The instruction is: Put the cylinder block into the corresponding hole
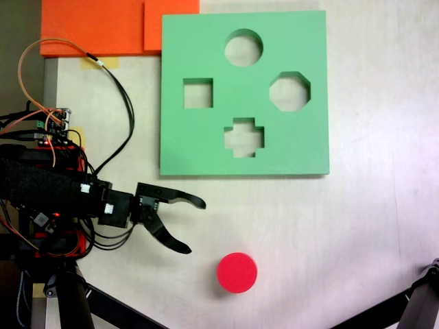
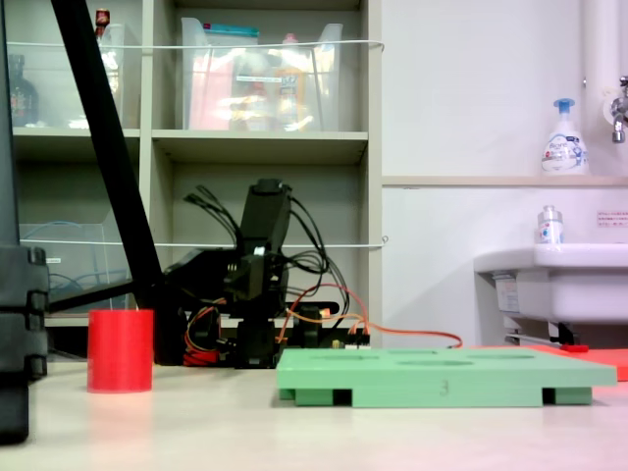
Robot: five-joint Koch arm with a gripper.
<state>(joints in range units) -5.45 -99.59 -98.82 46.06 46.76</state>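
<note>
The red cylinder block (image 1: 237, 272) (image 2: 120, 350) stands upright on the pale table, below the green foam board (image 1: 206, 144) (image 2: 442, 376) in a fixed view. The board's circular hole (image 1: 243, 48) is near its top edge and holds nothing. My gripper (image 1: 197, 226) is open, its two black fingers spread wide, pointing right. It hovers left of and slightly above the cylinder, apart from it. In another fixed view the arm (image 2: 257, 280) faces the camera behind the board, its jaws hidden.
The board also has a square (image 1: 197, 93), an octagonal (image 1: 289, 91) and a cross-shaped cut-out (image 1: 244, 137). Orange foam sheets (image 1: 103, 27) lie at the top left. Black tripod legs (image 1: 411, 308) cross the lower corners. Cables (image 1: 116, 89) trail left of the board.
</note>
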